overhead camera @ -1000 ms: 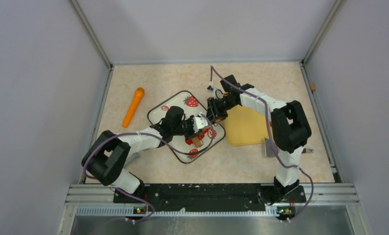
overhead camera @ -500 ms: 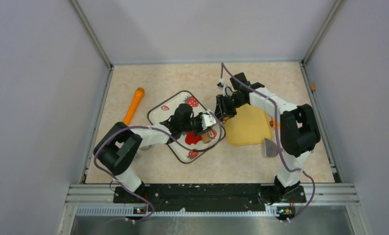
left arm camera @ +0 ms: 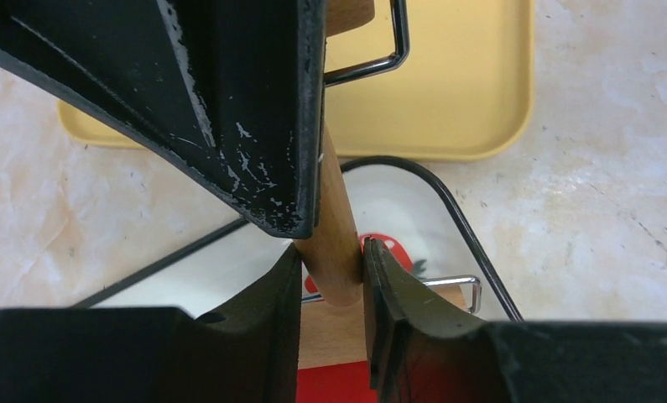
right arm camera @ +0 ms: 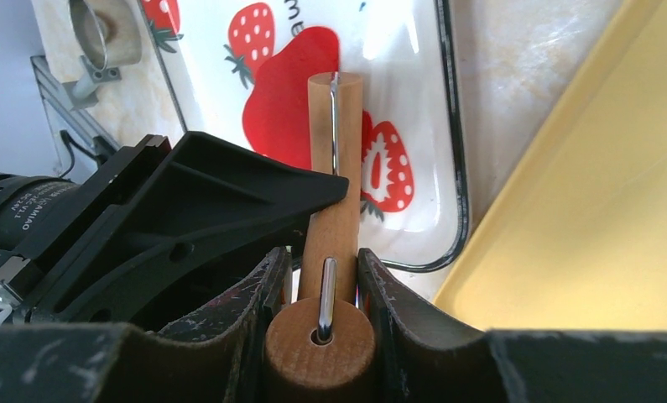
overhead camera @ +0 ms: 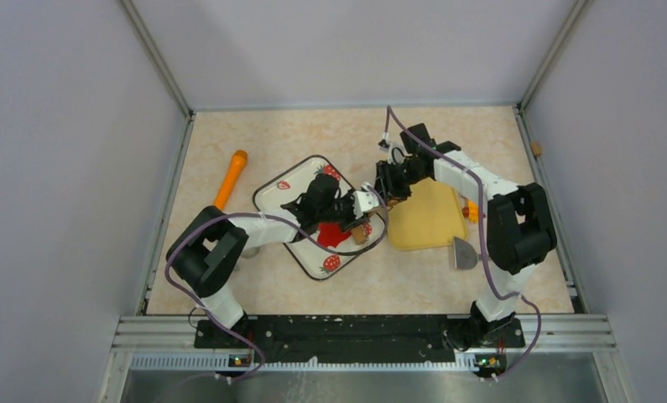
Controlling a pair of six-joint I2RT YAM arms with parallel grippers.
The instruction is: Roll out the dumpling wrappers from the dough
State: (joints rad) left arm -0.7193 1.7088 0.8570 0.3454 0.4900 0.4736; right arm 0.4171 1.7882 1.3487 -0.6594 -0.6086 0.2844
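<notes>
Clamping wooden rolling pin [right arm camera: 340,227] in closed left jaws and right jaws. Held above dough [right arm camera: 279,101] on strawberry tray [right arm camera: 414,92].

Table [overhead camera: 313,134] bears strawberry tray [overhead camera: 300,172], yellow tray [overhead camera: 426,225], orange stick [overhead camera: 229,182].

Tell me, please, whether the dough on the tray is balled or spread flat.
Spread flat: the dough lies as a thin red patch on the tray, partly hidden by the roller.

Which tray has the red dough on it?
The white strawberry tray with the black rim holds the dough; the plain yellow tray shows none.
</notes>
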